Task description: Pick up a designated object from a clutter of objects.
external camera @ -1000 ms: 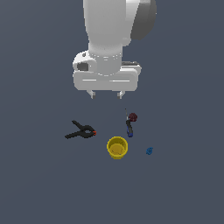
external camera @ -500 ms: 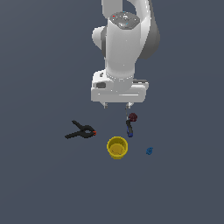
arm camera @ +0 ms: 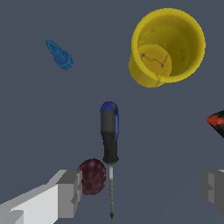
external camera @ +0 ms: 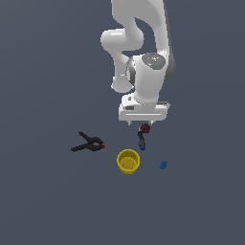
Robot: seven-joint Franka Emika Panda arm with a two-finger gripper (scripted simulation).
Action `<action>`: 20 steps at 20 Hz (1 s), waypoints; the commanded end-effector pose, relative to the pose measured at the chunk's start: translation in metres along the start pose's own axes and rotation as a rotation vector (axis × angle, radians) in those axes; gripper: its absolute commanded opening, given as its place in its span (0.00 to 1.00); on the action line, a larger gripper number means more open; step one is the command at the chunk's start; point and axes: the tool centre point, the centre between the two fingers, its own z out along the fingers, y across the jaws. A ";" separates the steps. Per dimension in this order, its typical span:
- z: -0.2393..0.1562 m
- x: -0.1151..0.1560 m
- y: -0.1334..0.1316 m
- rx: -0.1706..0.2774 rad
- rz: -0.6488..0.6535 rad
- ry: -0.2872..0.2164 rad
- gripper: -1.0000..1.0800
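Small bumpy maroon ball (arm camera: 92,176) well below the wide-open, empty gripper (arm camera: 140,192).

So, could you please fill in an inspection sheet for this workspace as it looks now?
Surface: plain dark grey floor, flat.
Job's thing: dark red ball, well below the gripper, next to the screwdriver's shaft.
Clutter: screwdriver, lying flat; yellow cup, upright, empty; blue peg-like piece, apart; black clamp, orange tip.
Gripper: open, well above the ball, holding nothing.
Cables: nothing seen.
Surroundings: nothing seen.
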 end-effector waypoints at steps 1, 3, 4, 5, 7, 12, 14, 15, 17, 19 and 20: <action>0.020 -0.014 -0.015 0.004 -0.006 -0.002 0.96; 0.034 -0.024 -0.025 0.008 -0.010 -0.004 0.96; 0.040 -0.029 -0.029 0.010 -0.012 -0.004 0.96; 0.045 -0.034 -0.033 0.011 -0.013 -0.005 0.96; 0.054 -0.043 -0.040 0.015 -0.016 -0.007 0.96; 0.070 -0.059 -0.051 0.021 -0.022 -0.011 0.96; 0.073 -0.064 -0.054 0.023 -0.023 -0.011 0.96; 0.075 -0.065 -0.055 0.023 -0.023 -0.012 0.96; 0.076 -0.067 -0.056 0.024 -0.024 -0.012 0.96; 0.075 -0.066 -0.055 0.024 -0.024 -0.013 0.96; 0.076 -0.066 -0.055 0.024 -0.024 -0.013 0.96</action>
